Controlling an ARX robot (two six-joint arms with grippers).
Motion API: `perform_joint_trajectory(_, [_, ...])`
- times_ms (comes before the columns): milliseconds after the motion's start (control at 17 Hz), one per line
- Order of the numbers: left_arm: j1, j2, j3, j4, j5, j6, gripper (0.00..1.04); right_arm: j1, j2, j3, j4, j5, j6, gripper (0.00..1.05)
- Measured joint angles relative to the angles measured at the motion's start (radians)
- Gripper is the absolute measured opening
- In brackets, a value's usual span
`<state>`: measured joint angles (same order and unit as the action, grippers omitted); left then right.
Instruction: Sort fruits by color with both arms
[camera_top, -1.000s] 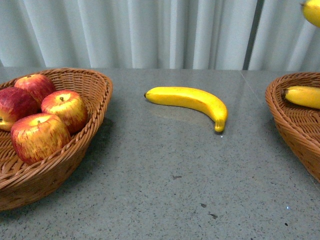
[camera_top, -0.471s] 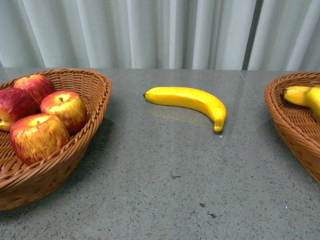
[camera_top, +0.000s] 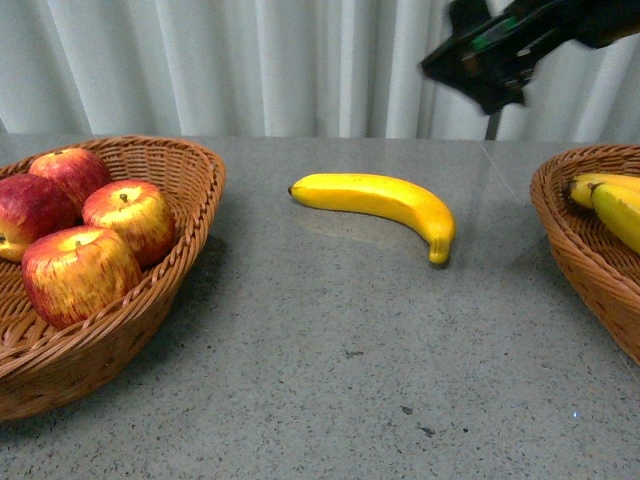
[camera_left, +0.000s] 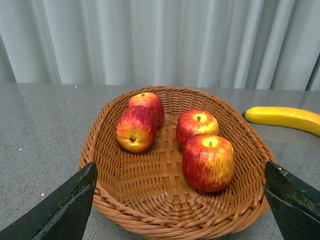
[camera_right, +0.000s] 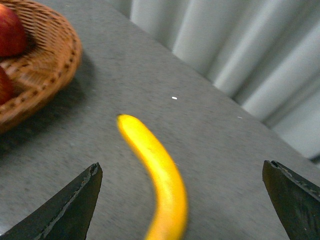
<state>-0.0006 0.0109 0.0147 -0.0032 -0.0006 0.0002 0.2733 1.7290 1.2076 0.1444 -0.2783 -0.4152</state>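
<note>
1. Pale pleated curtains (camera_top: 250, 60) are hanging behind a grey speckled surface (camera_top: 330, 330) that is carrying two wicker baskets and one loose fruit.
2. At the robot's left, a brown wicker basket (camera_top: 130, 330) is holding four red apples (camera_top: 78, 275) streaked with yellow. They are sitting close together, stems mostly pointing up.
3. At the robot's right, a second wicker basket (camera_top: 580, 270) is partly cut off by the picture edge. It is holding two yellow bananas (camera_top: 615, 210) lying side by side.
4. Between the baskets, a single curved banana (camera_top: 385, 200) is lying on the bare surface, well apart from both baskets.
5. High at the back right, the black right arm (camera_top: 500, 45) is showing as a blurred shape in front of the curtains, above the surface.
6. In the left wrist view, the left jaws are standing wide apart and gripping nothing. Their dark fingers (camera_left: 65, 210) are framing the apple basket.
7. In the right wrist view, the right jaws are likewise spread wide and empty. Their fingers (camera_right: 70, 210) are framing the loose banana, which is looking blurred.
</note>
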Motion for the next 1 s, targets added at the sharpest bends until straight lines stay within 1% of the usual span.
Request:
perform_joint_trajectory(59, [0.0,0.0,0.0,0.0,0.0,0.0,0.98,0.088,0.139,0.126,-0.036,0.008,0.046,0.98])
perform_joint_trajectory(118, [0.0,0.0,0.0,0.0,0.0,0.0,0.98,0.107,0.197,0.181,-0.055,0.022,0.051,0.98])
perform_joint_trajectory(353, [0.0,0.0,0.0,0.0,0.0,0.0,0.98,0.115,0.27,0.254,-0.089,0.035,0.053,0.98])
perform_joint_trajectory(1000, [0.0,0.0,0.0,0.0,0.0,0.0,0.98,0.119,0.41,0.372,-0.17,0.049,0.06,0.98])
